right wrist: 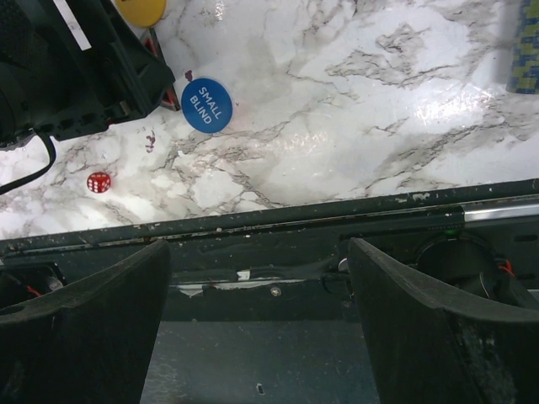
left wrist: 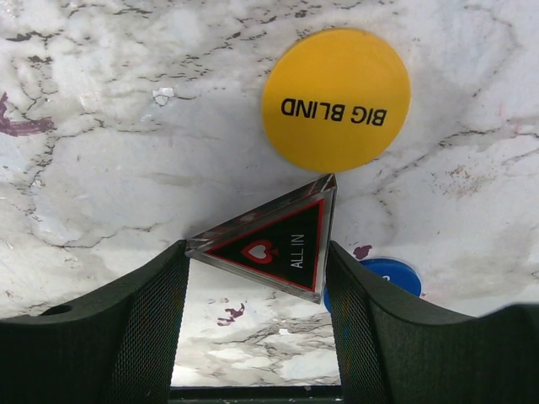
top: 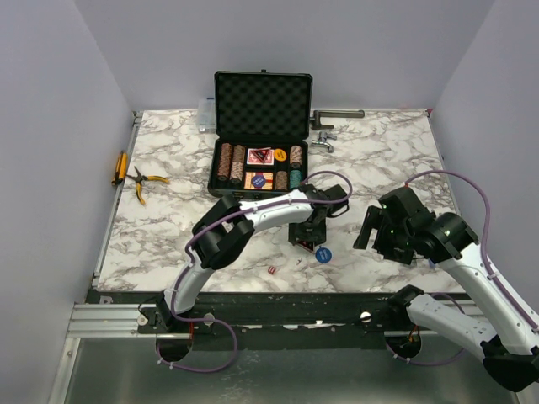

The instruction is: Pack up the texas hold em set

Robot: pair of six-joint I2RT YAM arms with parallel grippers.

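Step in hand, I judge: gathering loose pieces; left pincer [left wrist: 257, 263] straddles the red triangle [left wrist: 271, 246], half open, fingers [left wrist: 118, 328] at its corners, firm hold unclear; right pincer [right wrist: 258, 252] gapes wide, empty; next: squeeze, lift, carry to the case [top: 263, 105] well ahead; yellow disc [left wrist: 337, 99] just ahead.

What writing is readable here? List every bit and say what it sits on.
"BIG BLIND": on the yellow disc.
"ALL IN": on the red-and-black triangle, beside a heart sign.
"SMALL BLIND": on the blue disc.
Print on the cards in the case: too small to read.
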